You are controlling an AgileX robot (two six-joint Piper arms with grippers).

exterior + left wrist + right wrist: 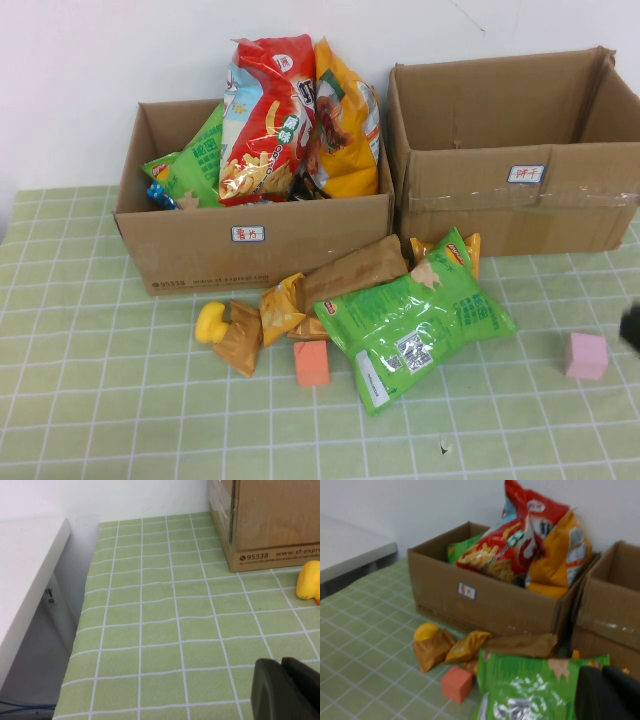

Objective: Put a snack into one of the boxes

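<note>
The red shrimp snack bag (265,120) stands upright inside the lower brown box (320,250) with the red-character label. It leans between a green bag and a yellow-orange bag. It also shows in the right wrist view (520,540), in the same box (495,605). My right gripper (602,672) is shut and empty, high over the table to the right of the snack pile; only a dark tip of it shows at the high view's right edge (630,328). My left gripper (281,664) is shut and empty above the tablecloth, left of the box's corner (275,525); the high view does not show it.
A taller taped box (520,200) stands at the right. A large green bag (415,320), brown packets (350,275), a yellow toy (210,322) and an orange cube (311,363) lie in front of the boxes. A pink cube (585,355) sits at the right.
</note>
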